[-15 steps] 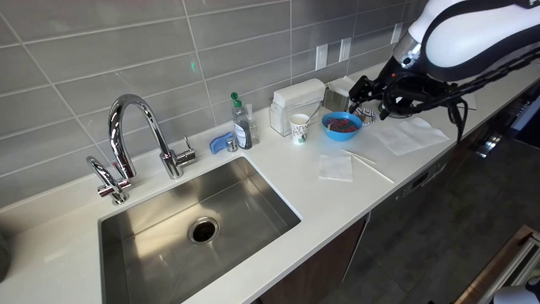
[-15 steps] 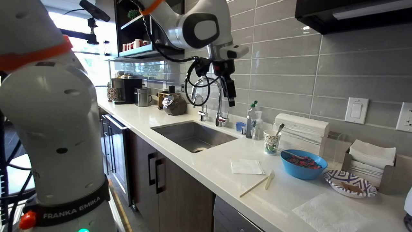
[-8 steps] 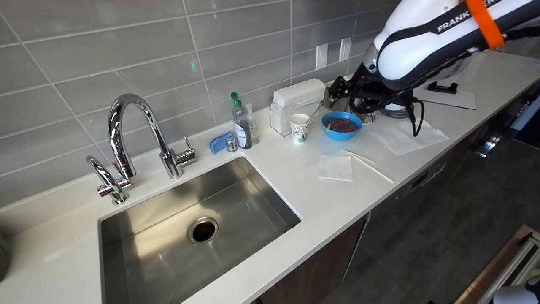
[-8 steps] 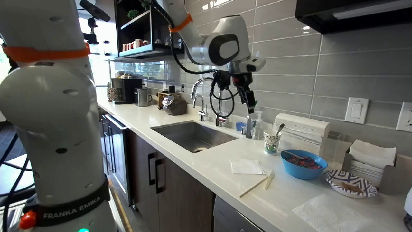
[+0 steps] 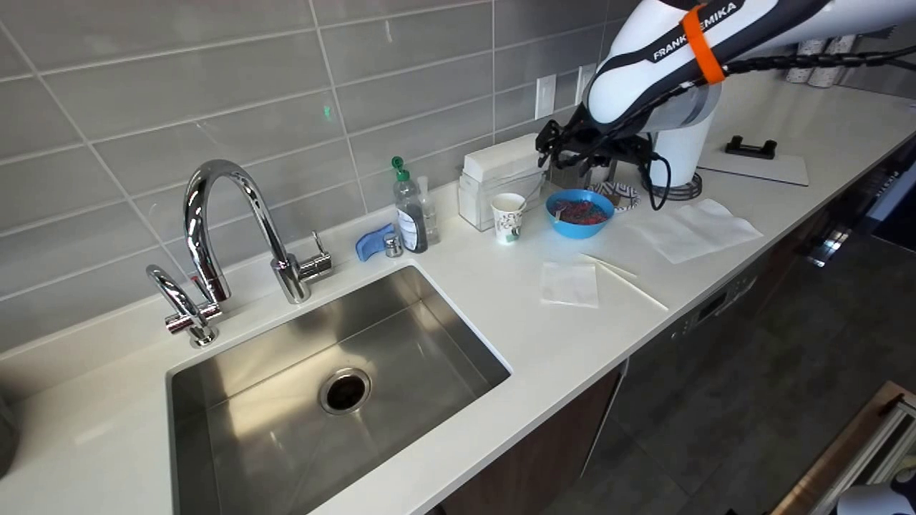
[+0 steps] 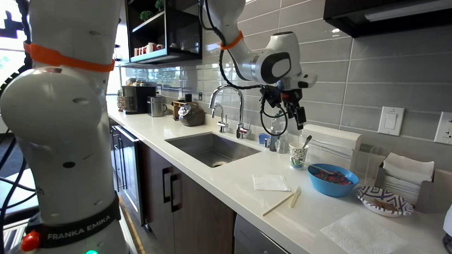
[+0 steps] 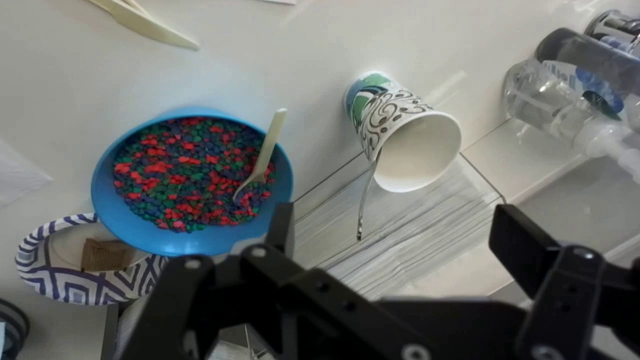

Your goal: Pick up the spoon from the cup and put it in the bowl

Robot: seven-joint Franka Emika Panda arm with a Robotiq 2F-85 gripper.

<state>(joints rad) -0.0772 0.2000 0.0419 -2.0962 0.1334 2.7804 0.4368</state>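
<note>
The pale patterned paper cup (image 7: 390, 117) stands upright on the counter; it also shows in both exterior views (image 5: 507, 223) (image 6: 297, 157). A metal spoon (image 7: 366, 200) leans in the cup with its handle over the rim, also seen in an exterior view (image 6: 307, 141); its lower end is hidden. The blue bowl (image 7: 185, 244) holds red, green and dark bits and a pale spoon (image 7: 269, 142); the bowl also shows in both exterior views (image 5: 581, 229) (image 6: 330, 188). My gripper (image 7: 392, 224) is open and empty, above the cup, with the spoon handle's tip appearing between the fingers.
A napkin stack (image 6: 330, 141) in a clear holder stands behind the cup. Soap bottles (image 6: 276, 132) stand beside it near the sink (image 6: 212, 148). A patterned plate (image 6: 395, 199) is beyond the bowl. A pale knife (image 6: 296, 197) and a paper-towel roll (image 5: 676, 161) are also on the counter.
My gripper has moved down and sideways along the wall, nearer to the cup and the napkin stack. The cup, spoon and bowl have not moved.
</note>
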